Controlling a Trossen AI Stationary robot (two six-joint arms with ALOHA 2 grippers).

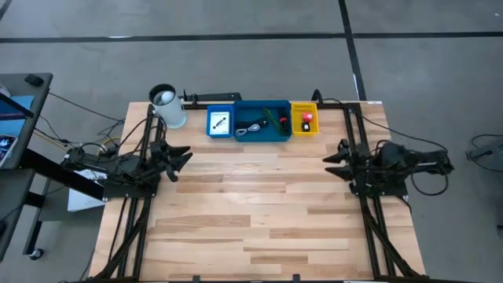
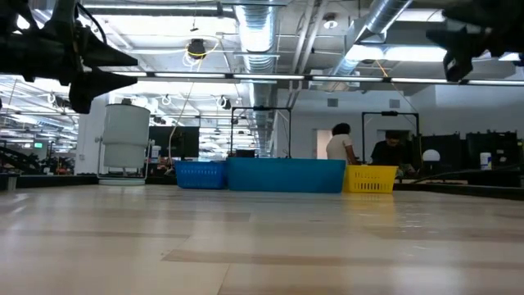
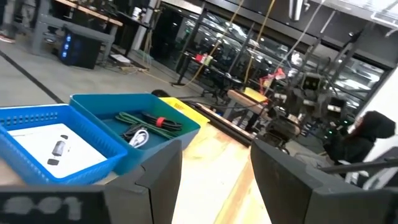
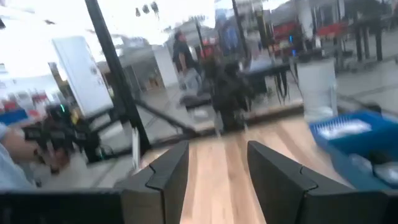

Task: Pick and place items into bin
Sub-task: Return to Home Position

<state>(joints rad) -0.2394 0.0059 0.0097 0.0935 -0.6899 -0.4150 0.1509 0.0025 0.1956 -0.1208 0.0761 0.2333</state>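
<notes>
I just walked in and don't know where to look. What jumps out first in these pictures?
Colourful trays stand in a row at the far edge of the table: a small blue tray holding a white packet, a wide blue tray with cables, and a yellow tray with a red block. The left gripper and right gripper hang open and empty at the table's two sides.

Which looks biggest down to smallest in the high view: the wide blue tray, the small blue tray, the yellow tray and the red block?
1. The wide blue tray.
2. The small blue tray and the yellow tray look about alike, so they are not ranked against each other.
3. The red block, lying inside the yellow tray.
</notes>
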